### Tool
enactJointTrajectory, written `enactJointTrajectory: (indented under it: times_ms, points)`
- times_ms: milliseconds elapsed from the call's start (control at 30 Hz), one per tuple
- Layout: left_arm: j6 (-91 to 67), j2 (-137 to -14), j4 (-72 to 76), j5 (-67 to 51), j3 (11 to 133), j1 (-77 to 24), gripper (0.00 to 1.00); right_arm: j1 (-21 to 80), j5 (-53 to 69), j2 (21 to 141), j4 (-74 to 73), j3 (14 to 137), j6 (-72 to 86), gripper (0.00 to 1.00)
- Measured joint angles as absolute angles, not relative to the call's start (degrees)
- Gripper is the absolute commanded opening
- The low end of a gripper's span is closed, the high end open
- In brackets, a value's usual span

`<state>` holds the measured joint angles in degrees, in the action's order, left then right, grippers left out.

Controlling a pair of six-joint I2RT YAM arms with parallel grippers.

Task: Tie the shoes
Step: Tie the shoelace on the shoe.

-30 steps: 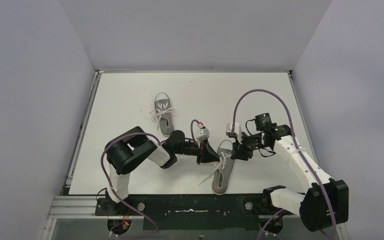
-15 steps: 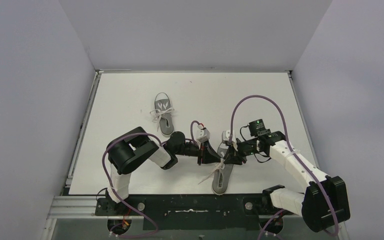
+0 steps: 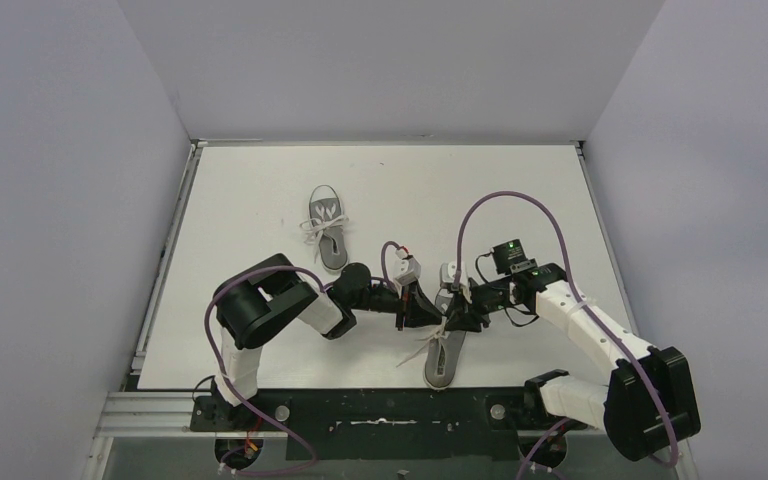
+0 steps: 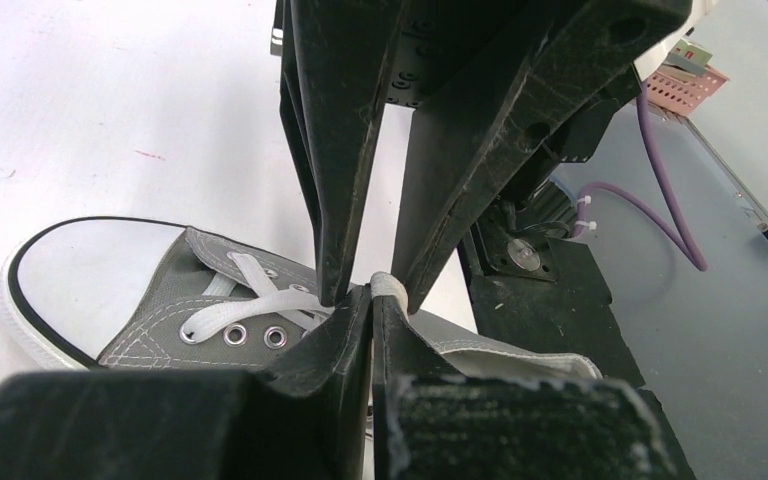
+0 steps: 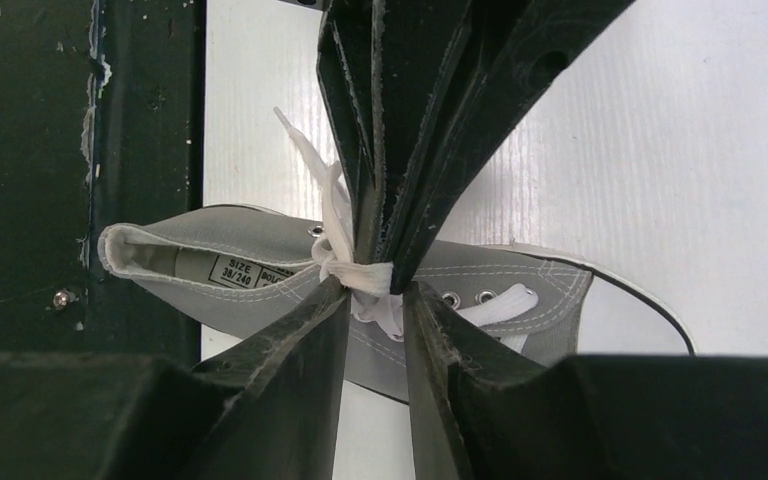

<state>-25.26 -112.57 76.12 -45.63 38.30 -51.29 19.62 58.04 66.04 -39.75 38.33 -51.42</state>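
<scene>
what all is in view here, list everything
shoes: 2, grey with white toes, one far left of centre, one near centre between the grippers
laces: white, on both shoes; the near shoe's are bunched at the fingertips
size label: 1, white, inside the near shoe's heel
table: 1, white, under everything
walls: 3, pale grey, left, back and right
rail: 1, black, near edge
cables: 2, purple, one looped over each arm
arms: 2, black and white, left and right
left gripper: 1, black, shut on laces over the near shoe
right gripper: 1, black, jaws part open around the same laces
</scene>
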Motion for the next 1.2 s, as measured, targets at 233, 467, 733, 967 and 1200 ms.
enactJointTrajectory:
  times_ms: [233, 467, 733, 967, 1200]
  points:
    - [-25.34, -112.57, 76.09, -46.13, 38.30, -51.33, 0.00, 20.69, 57.74, 67.29, -39.99, 38.35, -51.92, 0.00]
    - [-25.50, -112.57, 76.07, -46.41, 38.37, -51.11, 0.02, 20.73, 57.19, 67.29, -41.32, 38.37, -52.99, 0.00]
    - [-26.55, -112.51, 75.50, -47.94, 37.45, -48.97, 0.68, 20.73, 56.49, 67.29, -43.03, 38.59, -55.07, 0.00]
    - [-28.34, -112.60, 74.72, -51.44, 36.53, -45.60, 0.83, 20.73, 55.68, 67.29, -44.64, 39.64, -56.71, 0.00]
    - [-28.21, -116.27, 71.88, -54.87, 39.75, -45.67, 0.61, 20.73, 55.46, 67.85, -45.10, 40.21, -57.52, 0.00]
